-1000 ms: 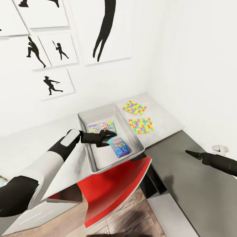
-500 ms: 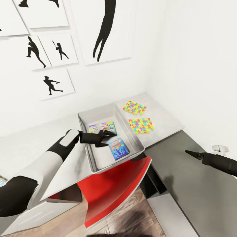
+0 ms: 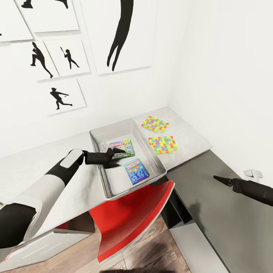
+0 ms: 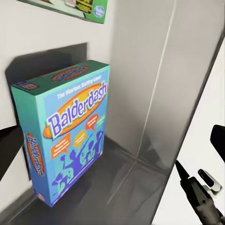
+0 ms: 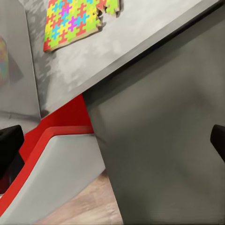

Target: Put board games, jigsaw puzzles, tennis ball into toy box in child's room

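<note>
The light grey toy box (image 3: 99, 168) stands on the table (image 3: 41, 167). Two board games lie flat inside it: a white-green Monopoly one (image 3: 122, 146) at the far end and a blue Balderdash one (image 3: 136, 170) (image 4: 70, 136) nearer me. My left gripper (image 3: 120, 157) hovers open and empty over the box's left half, just left of the blue game. Two jigsaw puzzles (image 3: 154, 124) (image 3: 162, 144) lie on the table right of the box. My right gripper (image 3: 219, 178) hangs open and empty over the dark cabinet. The tennis ball is out of view.
A red chair (image 3: 132, 216) is tucked under the table below the toy box. A lower dark-topped cabinet (image 3: 212, 216) adjoins the table's right end. White walls close the corner behind and to the right.
The blue game left my left gripper's fingers and settled flat in the toy box. The left arm then drew back to the left, uncovering the Monopoly game. The right arm barely moved.
</note>
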Tool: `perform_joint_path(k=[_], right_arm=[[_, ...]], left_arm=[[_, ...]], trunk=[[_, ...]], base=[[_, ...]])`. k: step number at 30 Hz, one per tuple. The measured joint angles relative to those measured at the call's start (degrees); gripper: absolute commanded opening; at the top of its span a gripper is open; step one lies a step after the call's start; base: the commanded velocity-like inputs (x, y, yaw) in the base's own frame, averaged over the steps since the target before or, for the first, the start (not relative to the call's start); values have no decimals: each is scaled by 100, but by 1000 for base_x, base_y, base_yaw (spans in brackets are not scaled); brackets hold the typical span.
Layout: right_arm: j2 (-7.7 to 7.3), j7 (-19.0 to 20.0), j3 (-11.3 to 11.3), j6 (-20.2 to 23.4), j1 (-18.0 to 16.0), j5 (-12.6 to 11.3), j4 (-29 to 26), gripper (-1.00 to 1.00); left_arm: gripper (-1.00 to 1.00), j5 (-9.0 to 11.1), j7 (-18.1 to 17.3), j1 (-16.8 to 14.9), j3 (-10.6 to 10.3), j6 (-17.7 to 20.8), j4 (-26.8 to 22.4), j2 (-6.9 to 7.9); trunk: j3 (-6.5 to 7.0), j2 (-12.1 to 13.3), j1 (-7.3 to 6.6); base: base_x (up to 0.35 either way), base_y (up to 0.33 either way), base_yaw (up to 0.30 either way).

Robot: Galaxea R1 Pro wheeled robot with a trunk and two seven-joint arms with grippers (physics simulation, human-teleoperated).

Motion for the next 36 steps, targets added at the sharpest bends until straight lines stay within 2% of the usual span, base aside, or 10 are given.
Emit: perform_joint_path(k=[7, 12, 13, 14, 15, 16, 18, 27, 32, 36], right_arm=[[1, 8, -5, 0, 29, -10, 0, 100], [1, 14, -8, 0, 38, -16, 0, 100], [1, 18, -9, 0, 42, -20, 0, 100], [-2, 86, -16, -67, 80, -26, 0, 100], [-3, 135, -18, -115, 96, -31, -1, 100], [-3, 136, -18, -118, 96, -29, 0, 100], [-5, 260, -30, -219, 118, -31, -1, 100], [-8, 653, -69, -349, 148, -29, -1, 100], [-15, 822, -101, -370, 153, -28, -5, 100], [-23, 864, -126, -375, 155, -28, -7, 100]], left_arm=[[100, 295, 0, 4, -28, 11, -169, 65], [100, 344, 0, 21, -48, 11, -473, 78], [100, 382, 0, 37, -53, 10, -676, 83], [100, 450, -1, 161, -56, 8, -1422, 95], [100, 444, 1, 221, -57, 5, -1790, 98], [100, 414, 1, 224, -58, 4, -1801, 99], [100, 435, 8, 321, -56, 1, -2401, 98], [100, 384, 195, 450, -62, -11, -3650, 87], [100, 391, 582, 503, -72, -28, -4329, 48], [100, 376, 791, 550, -80, -39, -4602, 22]], trunk=[[0, 0, 0], [0, 0, 0], [0, -1, 0], [0, 0, 1], [0, -2, -2], [0, 0, 0], [0, -1, -1], [0, 0, 0], [0, -1, 0], [0, 0, 0]], base=[[0, 0, 0], [0, 0, 0], [0, 0, 0], [0, 0, 0], [0, 0, 0], [0, 0, 0], [0, 0, 0], [0, 0, 0], [0, 0, 0], [0, 0, 0]])
